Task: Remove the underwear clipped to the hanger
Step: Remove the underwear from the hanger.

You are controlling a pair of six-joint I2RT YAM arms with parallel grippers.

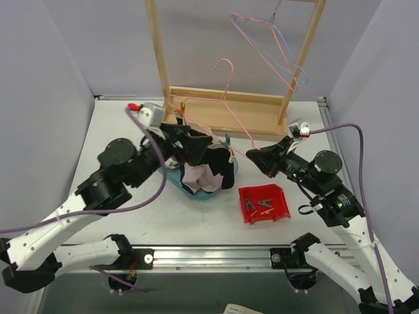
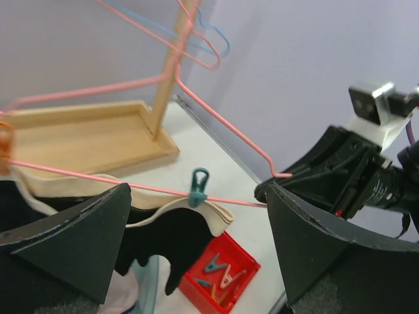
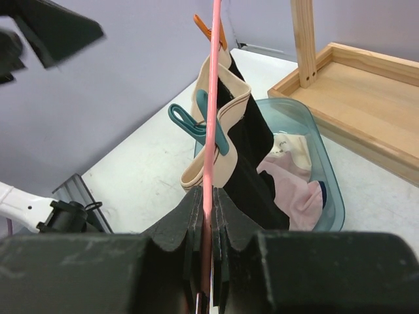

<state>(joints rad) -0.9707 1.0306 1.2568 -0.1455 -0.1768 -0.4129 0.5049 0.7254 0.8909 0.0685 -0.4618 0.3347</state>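
A pink wire hanger is held out over the table, its bar running across the left wrist view. Black underwear with a beige waistband hangs from that bar, pinned by a teal clothespin and an orange one. My left gripper is open wide, still short of the teal clothespin and the cloth, touching neither. My right gripper is shut on the hanger wire at its right end. Pale pink underwear lies in a teal basin below.
A red bin holding loose clothespins sits right of the basin. The wooden rack stands at the back, with a pink and a blue hanger hooked on its top bar.
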